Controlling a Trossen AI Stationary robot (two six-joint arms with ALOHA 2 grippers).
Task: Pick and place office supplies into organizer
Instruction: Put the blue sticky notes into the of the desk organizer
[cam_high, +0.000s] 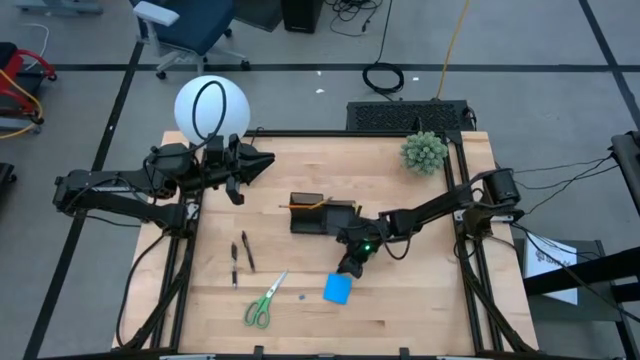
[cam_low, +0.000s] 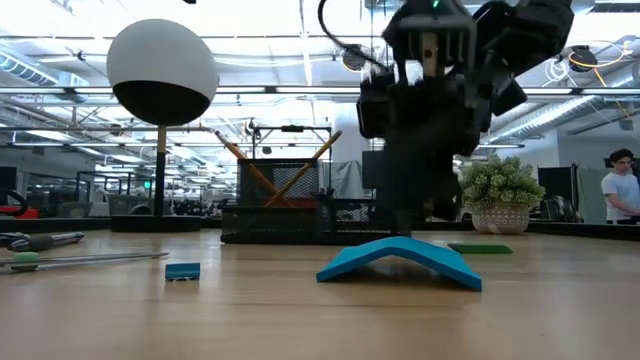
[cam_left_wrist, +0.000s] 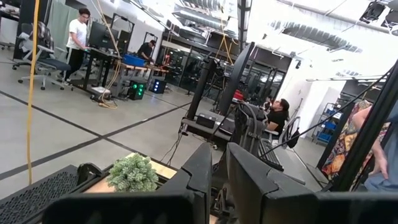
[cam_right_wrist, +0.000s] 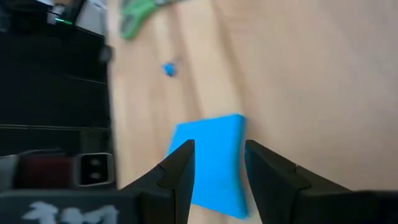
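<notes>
My right end effector (cam_right_wrist: 214, 163) hangs open just above the blue square pad (cam_right_wrist: 214, 163) on the table (cam_high: 420, 310); my left end effector (cam_high: 262, 160) waits shut. No writing is legible.

Right arm reaching low, left arm parked high

The right arm stretches in from its side of the bench, elbow bent, forearm angled down toward the middle, a green light glowing at its wrist. Its tool (cam_high: 350, 268) points steeply downward just above the bench surface, and the two dark fingers (cam_right_wrist: 180, 168) stand parted with a clear gap between them, gripping nothing. The left arm lies folded along the far left edge, forearm roughly level, wrist turned toward the bench's middle. Its tool (cam_high: 262, 160) hangs well above the surface, the fingers (cam_left_wrist: 202, 171) drawn close together with only a thin slit showing, empty.
</notes>
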